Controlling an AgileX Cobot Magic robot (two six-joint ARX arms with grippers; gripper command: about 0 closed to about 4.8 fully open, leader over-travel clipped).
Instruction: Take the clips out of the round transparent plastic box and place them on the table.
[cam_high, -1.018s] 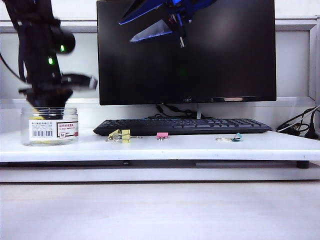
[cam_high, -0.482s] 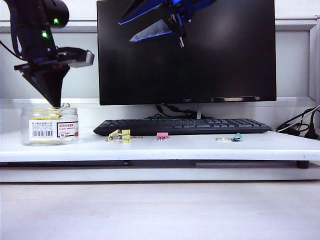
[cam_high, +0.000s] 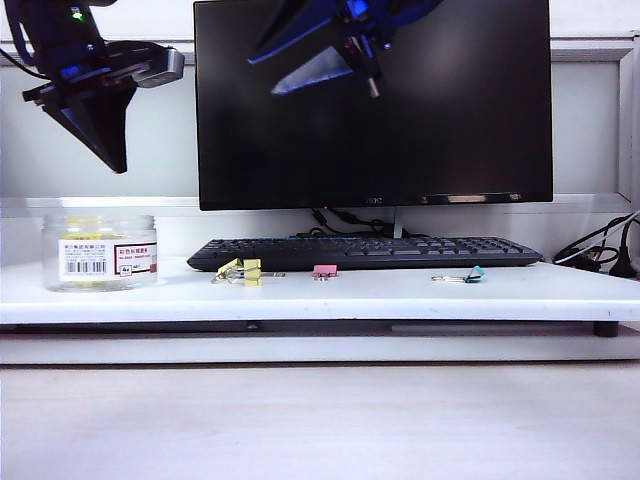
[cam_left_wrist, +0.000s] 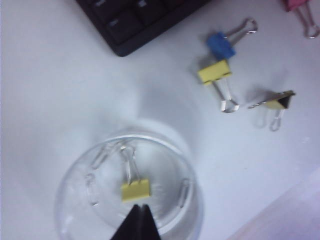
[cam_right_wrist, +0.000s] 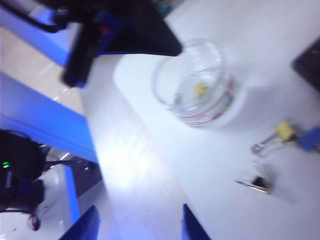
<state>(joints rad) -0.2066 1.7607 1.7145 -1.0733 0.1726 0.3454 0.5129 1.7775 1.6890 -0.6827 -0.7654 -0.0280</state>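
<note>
Hovering high above the round transparent plastic box (cam_high: 100, 252), left gripper (cam_high: 113, 160) pinched together, nothing between the tips. Standing at the left end of the table (cam_high: 400, 295), box with one yellow clip (cam_left_wrist: 135, 190) lying inside. Two more yellow clips (cam_high: 241, 271) out on the table beside the keyboard (cam_high: 365, 252). Up before the monitor (cam_high: 372, 100), right gripper (cam_high: 335, 60) partly open, empty.

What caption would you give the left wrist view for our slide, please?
Shut left claw hovering above the round transparent plastic box, one yellow clip inside, others on the table.
</note>
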